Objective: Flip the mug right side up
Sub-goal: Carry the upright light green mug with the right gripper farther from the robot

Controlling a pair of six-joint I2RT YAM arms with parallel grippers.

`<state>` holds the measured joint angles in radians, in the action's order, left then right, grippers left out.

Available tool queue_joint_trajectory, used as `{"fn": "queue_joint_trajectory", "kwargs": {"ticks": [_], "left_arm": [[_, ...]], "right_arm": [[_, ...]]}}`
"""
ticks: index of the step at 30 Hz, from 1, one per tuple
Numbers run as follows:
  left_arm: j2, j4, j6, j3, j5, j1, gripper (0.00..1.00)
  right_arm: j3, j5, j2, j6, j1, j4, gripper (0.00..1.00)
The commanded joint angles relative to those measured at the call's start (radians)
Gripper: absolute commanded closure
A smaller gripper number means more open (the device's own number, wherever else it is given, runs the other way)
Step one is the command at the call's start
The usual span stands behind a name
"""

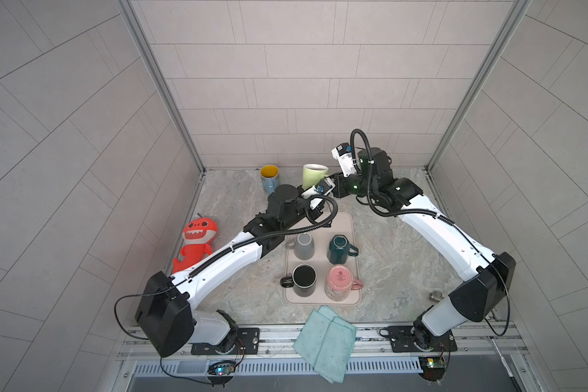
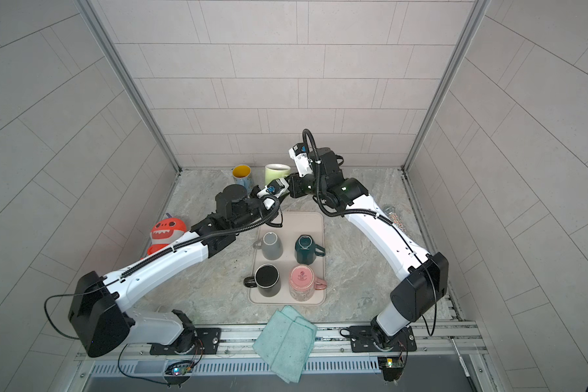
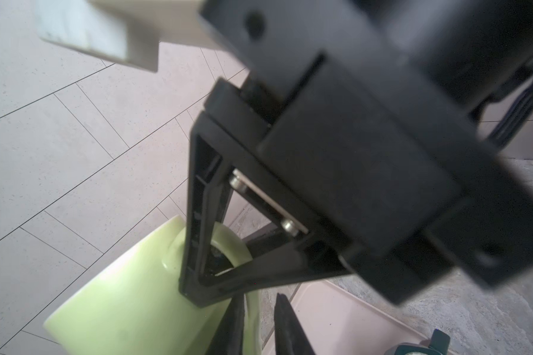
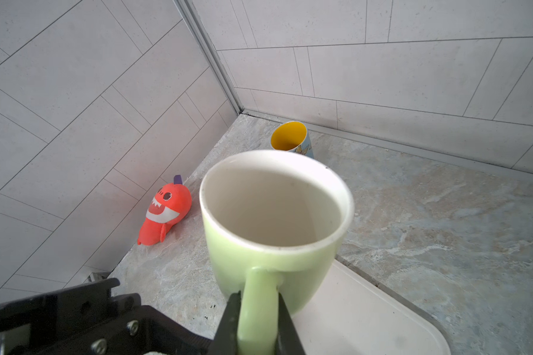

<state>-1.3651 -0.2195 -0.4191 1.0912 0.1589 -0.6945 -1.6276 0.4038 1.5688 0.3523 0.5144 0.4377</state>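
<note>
Left gripper (image 3: 258, 307) shows only as two dark finger tips at the edge of the left wrist view, a little apart, with a strip of the green mug (image 1: 314, 173) between them. Whether they press on it I cannot tell, since the black body of the right gripper (image 4: 257, 296) fills most of that view. In both top views the left wrist camera (image 1: 320, 187) hides the mug's base, so contact with the counter (image 1: 231, 203) cannot be judged. The mug is near the back wall (image 1: 286, 101), just beyond the far edge of the tray (image 1: 343, 224), between the two arms. It is upright – mouth up, long axis near vertical, handle (image 4: 259, 307) pointing rightward in the top views. The right gripper is clamped on that handle, one finger on each side. The mug is glossy ceramic – pale green outside, off-white inside, narrowing toward the base. Marbled grey stone forms the counter; the tray is a beige rounded rectangle.
</note>
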Motion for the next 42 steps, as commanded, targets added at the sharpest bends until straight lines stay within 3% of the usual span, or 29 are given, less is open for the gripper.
{"fn": "queue_joint_trajectory", "kwargs": {"ticks": [1, 14, 21, 26, 29, 42], "left_arm": [[0.036, -0.114, -0.007, 0.009, -0.007, -0.006, 0.79], [0.105, -0.060, -0.019, -0.048, -0.058, -0.007, 0.79], [0.147, -0.022, 0.025, -0.075, -0.170, -0.006, 0.80], [0.165, 0.034, 0.084, -0.073, -0.245, -0.004, 0.80], [0.169, 0.079, 0.120, -0.064, -0.272, 0.000, 0.85], [0.180, 0.165, 0.249, -0.052, -0.256, 0.046, 0.83]], "right_arm": [[0.009, -0.008, -0.038, -0.026, 0.014, -0.019, 1.00], [0.050, -0.140, -0.055, -0.057, -0.049, -0.057, 1.00], [0.138, -0.268, -0.080, -0.097, -0.110, -0.111, 1.00], [0.265, -0.350, -0.093, -0.104, -0.167, -0.260, 1.00], [0.319, -0.406, -0.080, -0.125, -0.182, -0.356, 1.00], [0.463, -0.596, 0.078, -0.184, -0.211, -0.749, 1.00]]}}
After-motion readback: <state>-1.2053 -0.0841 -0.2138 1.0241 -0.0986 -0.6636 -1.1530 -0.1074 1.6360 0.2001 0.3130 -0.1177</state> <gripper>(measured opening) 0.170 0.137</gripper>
